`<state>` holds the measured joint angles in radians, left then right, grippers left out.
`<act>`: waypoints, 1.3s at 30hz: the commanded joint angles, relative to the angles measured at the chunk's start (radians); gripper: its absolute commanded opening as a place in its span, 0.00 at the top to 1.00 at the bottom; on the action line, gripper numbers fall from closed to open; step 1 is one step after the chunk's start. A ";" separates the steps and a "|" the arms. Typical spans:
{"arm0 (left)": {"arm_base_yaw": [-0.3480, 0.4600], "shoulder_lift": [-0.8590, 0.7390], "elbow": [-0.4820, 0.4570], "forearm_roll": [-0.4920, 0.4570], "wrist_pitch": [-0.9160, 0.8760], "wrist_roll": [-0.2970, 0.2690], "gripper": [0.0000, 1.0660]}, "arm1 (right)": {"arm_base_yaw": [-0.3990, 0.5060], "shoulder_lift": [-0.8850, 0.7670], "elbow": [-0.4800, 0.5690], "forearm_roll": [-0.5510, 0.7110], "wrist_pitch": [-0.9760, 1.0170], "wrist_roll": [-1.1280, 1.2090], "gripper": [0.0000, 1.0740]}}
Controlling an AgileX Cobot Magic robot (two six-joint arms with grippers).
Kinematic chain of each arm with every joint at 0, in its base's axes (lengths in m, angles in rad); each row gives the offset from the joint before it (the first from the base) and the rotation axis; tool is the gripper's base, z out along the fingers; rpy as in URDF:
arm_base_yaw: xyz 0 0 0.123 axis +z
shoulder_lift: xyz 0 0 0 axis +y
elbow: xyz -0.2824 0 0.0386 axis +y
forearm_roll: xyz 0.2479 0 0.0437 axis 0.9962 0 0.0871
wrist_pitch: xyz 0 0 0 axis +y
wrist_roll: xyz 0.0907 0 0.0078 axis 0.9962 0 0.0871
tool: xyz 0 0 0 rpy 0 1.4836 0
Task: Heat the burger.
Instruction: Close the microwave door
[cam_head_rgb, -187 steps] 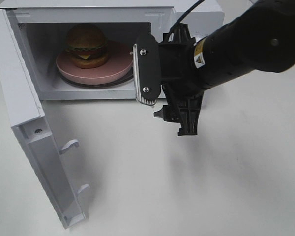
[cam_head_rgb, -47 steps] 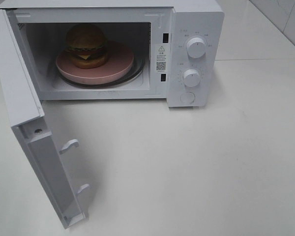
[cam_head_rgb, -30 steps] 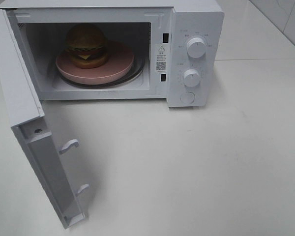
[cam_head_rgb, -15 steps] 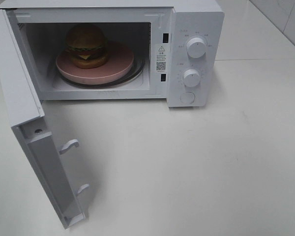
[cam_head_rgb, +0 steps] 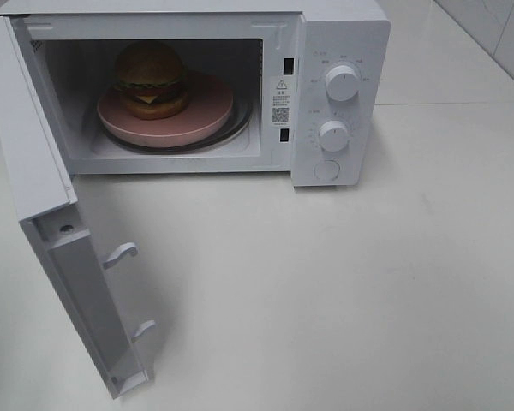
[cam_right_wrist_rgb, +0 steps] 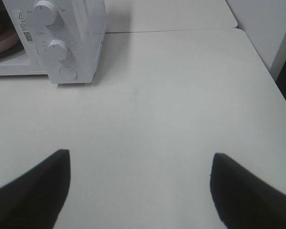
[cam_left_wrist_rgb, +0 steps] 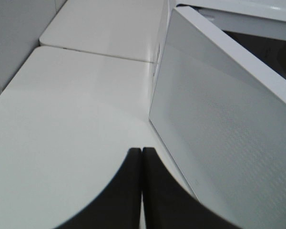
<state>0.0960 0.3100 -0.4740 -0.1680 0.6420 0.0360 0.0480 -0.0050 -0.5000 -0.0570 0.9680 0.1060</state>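
Now we see burger (cam_head_rgb: 151, 79) on pink plate (cam_head_rgb: 207, 110) inside open microwave (cam_head_rgb: 343, 34); left jaws closed, right jaws wide.

This looks like a plain test room set up as a small kitchen corner. A white microwave (cam_head_rgb: 370, 51) with two round dials (cam_head_rgb: 341, 82) stands on a bare white table (cam_head_rgb: 368, 300). Its door (cam_head_rgb: 43, 171) stands wide open, and a burger (cam_head_rgb: 150, 77) sits on a pink plate (cam_head_rgb: 207, 111) inside. The table is made of smooth white slabs with a seam between them. A pale tiled wall (cam_head_rgb: 497, 34) closes in at the far right.
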 commanded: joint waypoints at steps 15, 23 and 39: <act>0.005 0.372 0.202 -0.011 -0.869 0.022 1.00 | -0.004 -0.026 0.004 0.003 -0.009 -0.004 0.29; 0.002 0.563 0.217 0.176 -1.085 -0.122 1.00 | -0.004 -0.026 0.004 0.003 -0.009 -0.004 0.29; 0.002 0.860 0.217 0.662 -1.359 -0.448 1.00 | -0.004 -0.026 0.004 0.003 -0.009 -0.004 0.29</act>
<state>0.0960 1.1710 -0.2570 0.4700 -0.6880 -0.3940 0.0480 -0.0050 -0.5000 -0.0570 0.9680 0.1060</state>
